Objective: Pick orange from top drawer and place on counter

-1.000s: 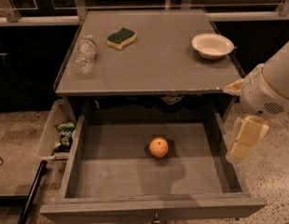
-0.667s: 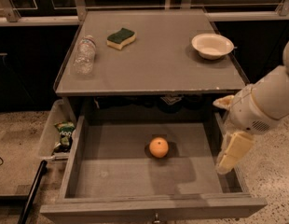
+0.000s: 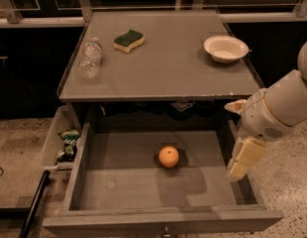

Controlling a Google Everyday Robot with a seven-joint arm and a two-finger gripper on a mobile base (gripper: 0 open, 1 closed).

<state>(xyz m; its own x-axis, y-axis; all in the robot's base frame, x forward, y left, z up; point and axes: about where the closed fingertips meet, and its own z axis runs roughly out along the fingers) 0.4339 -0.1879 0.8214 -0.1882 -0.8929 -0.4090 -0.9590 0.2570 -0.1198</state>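
Lower and further left now, the gripper [image 3: 232, 140] hangs over the right side of the top drawer [image 3: 119, 187], fingers [image 3: 246, 157] spread apart, beside the orange [image 3: 169, 156].

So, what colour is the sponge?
The sponge is green over yellow, camera view; gripper at drawer's right side.

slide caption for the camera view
Gripper beside the right wall of the open top drawer, orange inside, counter above.

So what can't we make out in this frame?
Camera view:
- Arm above the gripper, which hangs over the top drawer's right side: cut off by right edge.
- Objects under the counter: lost in shadow.
- Green packet in bin: partly behind drawer wall.
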